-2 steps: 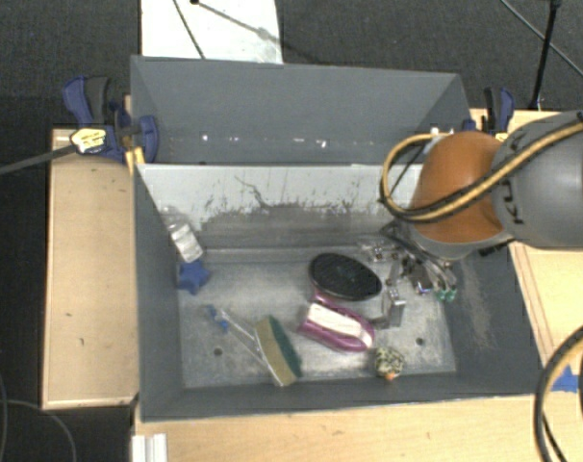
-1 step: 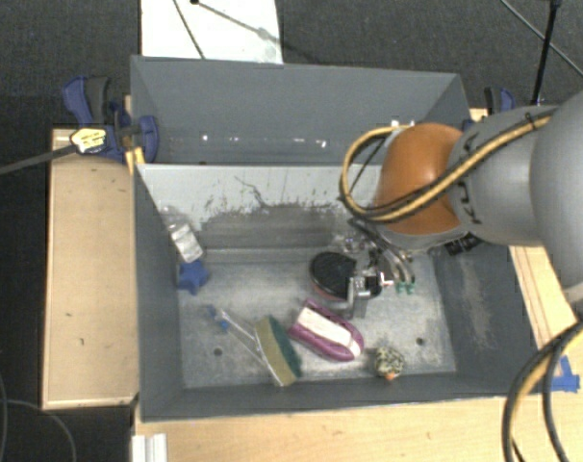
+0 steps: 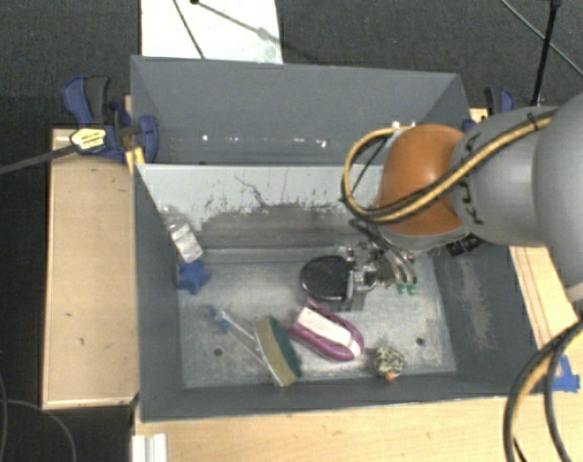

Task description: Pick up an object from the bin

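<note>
My claw (image 3: 373, 275) is down near the middle of the bin (image 3: 272, 114), just beside a black round disc-like thing (image 3: 323, 276) that sits on the side away from my arm. Honestly can't tell if the claw's open or closed from up here. Toward the near edge lie a purple-and-white thing (image 3: 326, 335) and a green-and-tan sponge-like block (image 3: 278, 350). If the disc's the target, I'd centre over it first. It looks low and flat, so go right down to the floor and squeeze gently.

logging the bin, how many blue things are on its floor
2: a blue chunk by the left wall, and a small blue bit nearer the front edge. The arm could hide others.
</note>
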`<state>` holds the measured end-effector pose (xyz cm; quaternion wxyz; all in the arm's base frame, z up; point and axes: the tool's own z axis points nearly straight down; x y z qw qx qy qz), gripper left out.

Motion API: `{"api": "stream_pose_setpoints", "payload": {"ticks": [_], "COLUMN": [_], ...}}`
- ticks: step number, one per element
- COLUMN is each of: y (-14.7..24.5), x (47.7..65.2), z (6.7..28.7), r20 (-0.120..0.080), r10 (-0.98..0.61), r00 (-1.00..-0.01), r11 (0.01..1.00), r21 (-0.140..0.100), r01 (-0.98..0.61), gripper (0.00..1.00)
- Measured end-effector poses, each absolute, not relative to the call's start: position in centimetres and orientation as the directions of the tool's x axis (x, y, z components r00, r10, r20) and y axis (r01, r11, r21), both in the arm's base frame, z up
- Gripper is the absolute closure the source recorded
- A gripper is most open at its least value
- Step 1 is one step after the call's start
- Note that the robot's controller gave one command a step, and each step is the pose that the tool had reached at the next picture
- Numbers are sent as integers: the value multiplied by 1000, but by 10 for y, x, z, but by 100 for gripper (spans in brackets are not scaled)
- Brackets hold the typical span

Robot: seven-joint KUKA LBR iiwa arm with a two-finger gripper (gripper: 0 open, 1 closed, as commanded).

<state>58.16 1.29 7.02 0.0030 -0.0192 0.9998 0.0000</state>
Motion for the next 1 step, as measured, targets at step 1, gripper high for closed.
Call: {"api": "stream_pose_setpoints", "payload": {"ticks": [1], "y": [12], "x": [578], "z": [213], "r20": [-10], "r10": [-51], "r00": [-999], "r11": [999], "r21": [-1], "r01": [-51], "gripper": [100]}}
